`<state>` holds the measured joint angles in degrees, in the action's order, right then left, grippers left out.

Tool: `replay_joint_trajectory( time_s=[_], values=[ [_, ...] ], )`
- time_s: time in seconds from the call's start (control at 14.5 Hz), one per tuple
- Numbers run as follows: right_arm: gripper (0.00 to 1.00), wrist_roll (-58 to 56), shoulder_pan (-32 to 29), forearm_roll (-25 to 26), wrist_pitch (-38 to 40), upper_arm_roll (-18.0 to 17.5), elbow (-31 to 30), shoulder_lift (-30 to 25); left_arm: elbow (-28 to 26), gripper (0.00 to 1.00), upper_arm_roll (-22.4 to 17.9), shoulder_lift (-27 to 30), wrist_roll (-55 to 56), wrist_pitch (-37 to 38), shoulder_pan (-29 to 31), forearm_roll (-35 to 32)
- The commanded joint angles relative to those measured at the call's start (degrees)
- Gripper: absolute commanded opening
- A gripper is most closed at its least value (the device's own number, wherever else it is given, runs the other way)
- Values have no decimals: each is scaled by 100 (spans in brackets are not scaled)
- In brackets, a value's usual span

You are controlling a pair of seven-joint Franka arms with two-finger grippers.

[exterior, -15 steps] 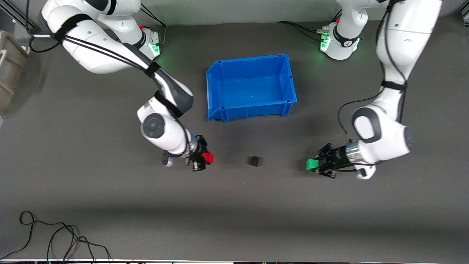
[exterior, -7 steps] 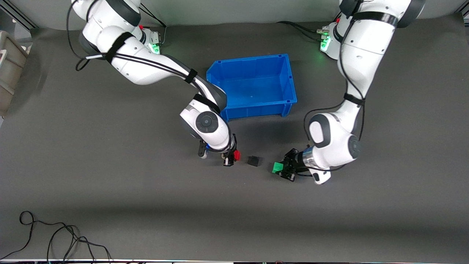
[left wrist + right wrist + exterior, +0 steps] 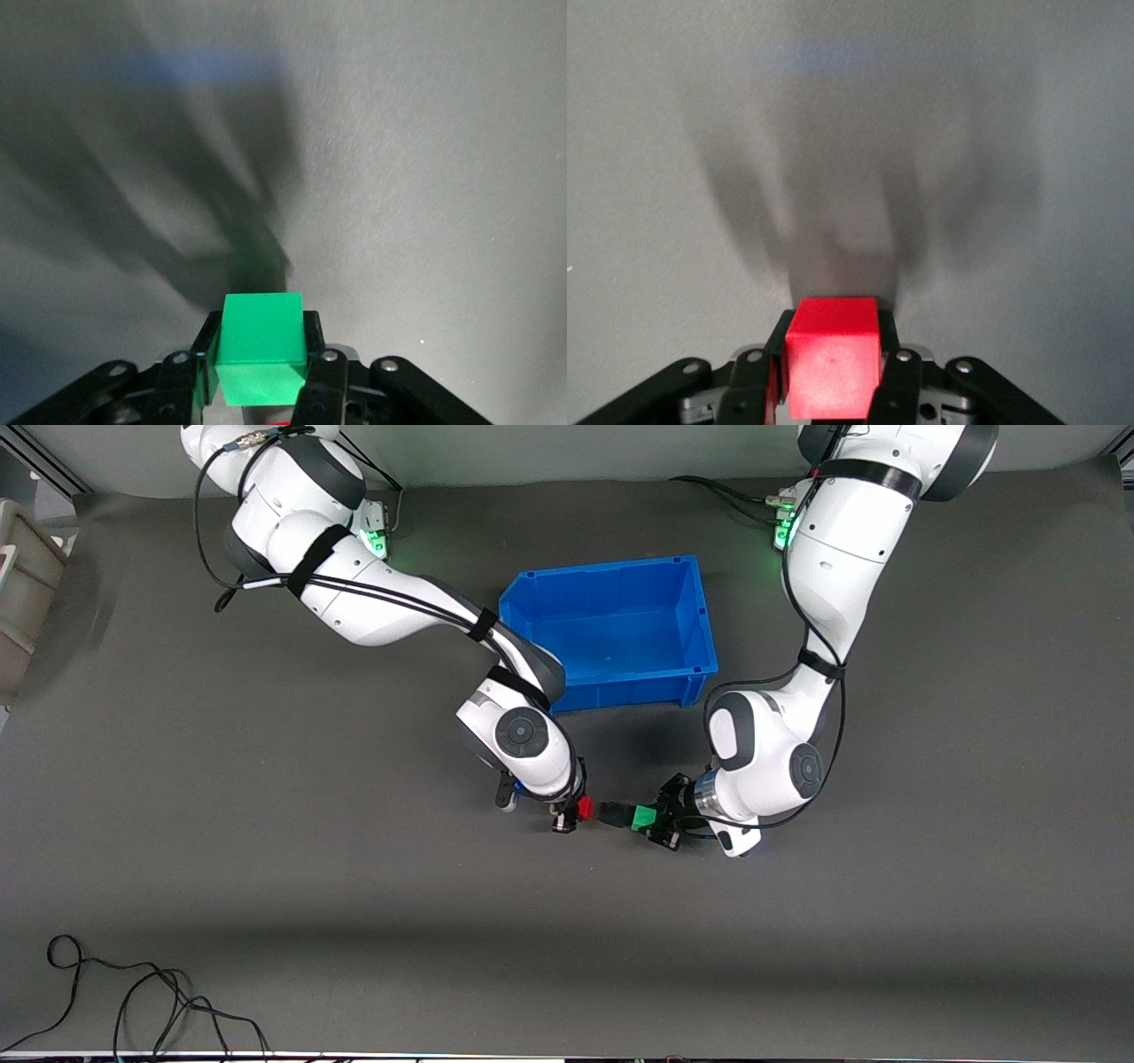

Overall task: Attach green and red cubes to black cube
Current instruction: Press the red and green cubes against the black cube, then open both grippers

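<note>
Jaws clamped: right gripper [image 3: 574, 811] pinched red cube [image 3: 585, 808], left gripper [image 3: 653, 823] green cube [image 3: 642, 818], at black cube's [image 3: 610, 813] 9 and 3 o'clock. Misaligned faces risked skidding it aside.

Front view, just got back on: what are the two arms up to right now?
Each arm holds a cube at the black cube, which sits on the table nearer the camera than the blue bin. The right gripper is shut on the red cube, the left gripper on the green cube. The three cubes line up in a row, with a small gap still between the red and black ones; whether the green one has joined, I cannot tell.
</note>
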<state>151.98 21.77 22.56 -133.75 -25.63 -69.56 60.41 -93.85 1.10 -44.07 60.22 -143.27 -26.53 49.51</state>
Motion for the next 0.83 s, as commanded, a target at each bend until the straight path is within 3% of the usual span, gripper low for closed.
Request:
replay_joint_trajectory(
  time_s=[0.0,0.34,0.76],
  values=[
    [23,245,126,170,147,50,398,181,147,0,-101,-93,148,-78,-160,59],
    [23,385,170,170,112,50,539,313,182,0,-101,-163,401,-78,-248,50],
    [23,394,275,170,103,41,610,357,385,0,-101,-198,1553,-245,-318,-2]
  ],
)
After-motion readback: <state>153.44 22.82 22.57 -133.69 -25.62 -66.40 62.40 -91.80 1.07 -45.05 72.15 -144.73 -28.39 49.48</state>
